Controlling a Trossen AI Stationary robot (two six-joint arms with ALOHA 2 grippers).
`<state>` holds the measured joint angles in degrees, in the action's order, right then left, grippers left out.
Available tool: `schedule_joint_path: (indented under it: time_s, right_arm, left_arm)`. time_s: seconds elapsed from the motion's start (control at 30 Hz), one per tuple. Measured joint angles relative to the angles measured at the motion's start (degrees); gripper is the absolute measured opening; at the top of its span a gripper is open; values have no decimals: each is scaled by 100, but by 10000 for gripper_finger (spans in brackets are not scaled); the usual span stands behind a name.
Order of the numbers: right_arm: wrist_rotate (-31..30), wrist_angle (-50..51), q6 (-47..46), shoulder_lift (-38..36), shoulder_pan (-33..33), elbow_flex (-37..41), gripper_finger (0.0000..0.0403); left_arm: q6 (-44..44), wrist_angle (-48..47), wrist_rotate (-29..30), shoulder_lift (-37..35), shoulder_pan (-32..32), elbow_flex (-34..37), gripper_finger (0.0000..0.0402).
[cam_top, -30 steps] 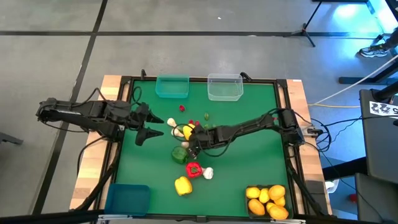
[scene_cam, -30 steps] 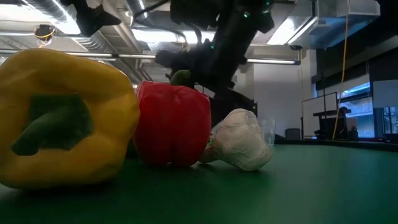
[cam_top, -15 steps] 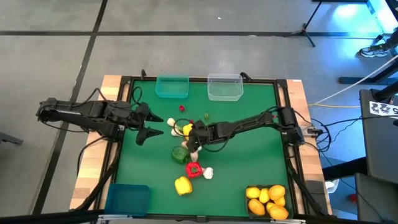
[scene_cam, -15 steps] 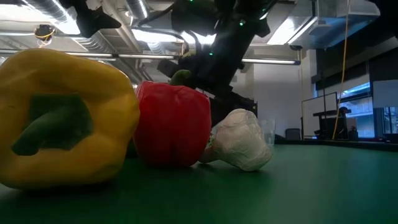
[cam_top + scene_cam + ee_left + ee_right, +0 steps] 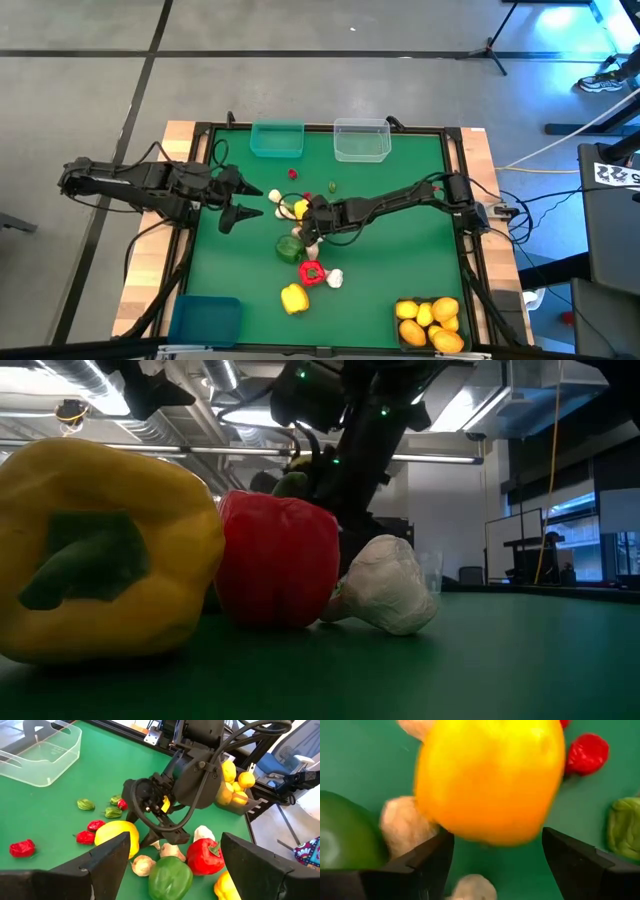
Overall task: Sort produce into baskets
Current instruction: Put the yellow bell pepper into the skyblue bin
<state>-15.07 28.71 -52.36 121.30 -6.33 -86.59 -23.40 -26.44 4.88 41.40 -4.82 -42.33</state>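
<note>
**Yellow pepper sits straight ahead of the right gripper**

The left gripper (image 5: 243,199) hovers with fingers apart at the pile's left edge on the green desk (image 5: 400,250). The right gripper (image 5: 308,222), fingers apart and empty, is nearer: the yellow pepper (image 5: 487,775) lies directly ahead between its fingers, rounded with no clear long axis. Its arm stretches low across the desk, wrist tipped down.

table mat (image 5: 400,190): was green
pepper by the near edge (image 5: 293,297): was yellow
pepper beside it (image 5: 311,272): was red
garlic bulb (image 5: 334,279): was white
corner bin (image 5: 205,320): was blue
</note>
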Motion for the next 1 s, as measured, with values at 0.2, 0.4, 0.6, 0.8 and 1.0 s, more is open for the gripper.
schedule_joint_path:
  time_s: [0.2,0.4,0.6,0.8,1.0]
  right_arm:
    - [-149,-210,-10,87,9,7,284]
    - [-189,-175,-31,85,43,0,192]
    - [-78,-162,-25,85,39,0,40]
    - [66,-160,11,85,37,0,16]
    - [73,-154,13,-12,35,0,5]
  left_arm:
    - [19,-33,36,-2,0,2,306]
    - [48,-44,68,-2,0,4,306]
    - [48,-44,169,1,0,4,306]
    - [44,-43,182,-2,0,4,306]
    - [81,-43,205,1,0,4,306]
